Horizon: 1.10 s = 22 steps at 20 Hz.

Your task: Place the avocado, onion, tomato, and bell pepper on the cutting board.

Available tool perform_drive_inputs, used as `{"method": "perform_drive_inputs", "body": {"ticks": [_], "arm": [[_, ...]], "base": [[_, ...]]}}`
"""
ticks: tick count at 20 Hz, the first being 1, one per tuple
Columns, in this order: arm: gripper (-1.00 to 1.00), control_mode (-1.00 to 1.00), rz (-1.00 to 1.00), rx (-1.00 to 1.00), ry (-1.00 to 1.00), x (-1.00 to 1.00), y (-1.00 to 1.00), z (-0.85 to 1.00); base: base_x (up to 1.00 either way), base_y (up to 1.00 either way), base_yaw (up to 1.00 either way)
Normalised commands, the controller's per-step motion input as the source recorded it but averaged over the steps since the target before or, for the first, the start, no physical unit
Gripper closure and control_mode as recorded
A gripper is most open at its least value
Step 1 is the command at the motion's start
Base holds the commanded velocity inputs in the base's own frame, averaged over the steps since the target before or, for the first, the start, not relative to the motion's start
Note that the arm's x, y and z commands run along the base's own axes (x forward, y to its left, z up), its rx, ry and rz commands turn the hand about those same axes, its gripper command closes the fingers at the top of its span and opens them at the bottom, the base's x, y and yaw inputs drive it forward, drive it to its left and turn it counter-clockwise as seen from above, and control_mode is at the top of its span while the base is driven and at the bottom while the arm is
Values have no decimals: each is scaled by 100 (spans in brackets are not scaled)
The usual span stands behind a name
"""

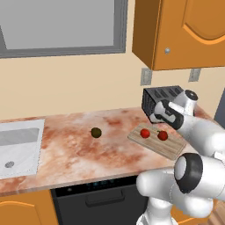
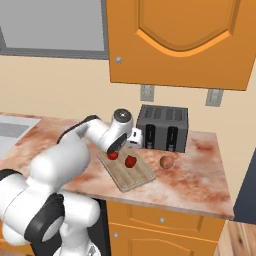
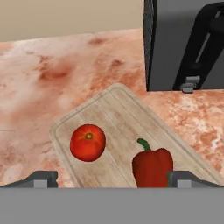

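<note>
Tool (image 3: 112, 179) fingers stand wide apart and empty above the near end of the cutting board (image 3: 118, 113), a light tan striped wooden slab on the mottled reddish marble table (image 1: 66, 136) below orange cabinets. On the board lie a round red tomato (image 3: 88, 142) and a red bell pepper (image 3: 152, 166) with a green stem. A black toaster (image 2: 163, 127) stands just behind the board, the pinkish-brown onion (image 2: 167, 161) rests on the table beside the board, and the dark olive avocado (image 1: 96, 132) lies well apart from the board, toward the sink (image 1: 19, 147).

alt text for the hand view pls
A red tomato and a red bell pepper lie apart on the wooden cutting board, seen from above the open tool. A black toaster stands beyond the board on the marbled counter.
</note>
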Motion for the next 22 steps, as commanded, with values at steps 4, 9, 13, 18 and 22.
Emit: {"method": "perform_drive_inputs", "body": {"ticks": [4, 9, 13, 18, 22], "arm": [[-100, -100, 3, -8, -4, -42, 79, 57], [-100, -100, 5, -20, -3, -43, 100, 11], [-100, -100, 8, -12, -4, -41, 100, 0], [-100, -100, 6, 0, 4, -5, 97, 35], [-100, -100, 13, 5, 14, 0, 83, 48]], "base": [[0, 0, 0], [0, 0, 0], [0, 0, 0], [0, 0, 0], [0, 0, 0]]}}
